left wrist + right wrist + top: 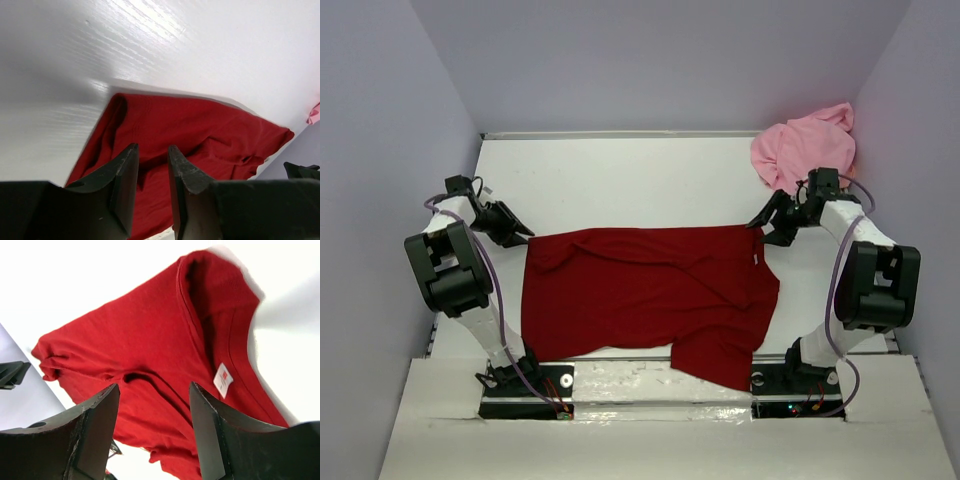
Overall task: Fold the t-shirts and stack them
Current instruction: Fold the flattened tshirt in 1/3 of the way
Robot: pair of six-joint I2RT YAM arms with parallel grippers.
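Observation:
The dark red t-shirt (650,295) lies spread on the white table, folded roughly in half, with one part hanging over the near edge. It shows in the left wrist view (200,135) and in the right wrist view (150,350), where its white neck label (223,379) shows. The light pink t-shirt (800,148) lies crumpled at the far right corner. My left gripper (525,233) hovers at the red shirt's far left corner, jaws a little apart and empty. My right gripper (760,228) hovers at the shirt's far right corner, open and empty.
The white table (620,180) is enclosed by pale walls at the back and both sides. The arm bases (525,385) sit on the near edge. A sliver of the pink t-shirt shows at the right edge of the left wrist view (314,112).

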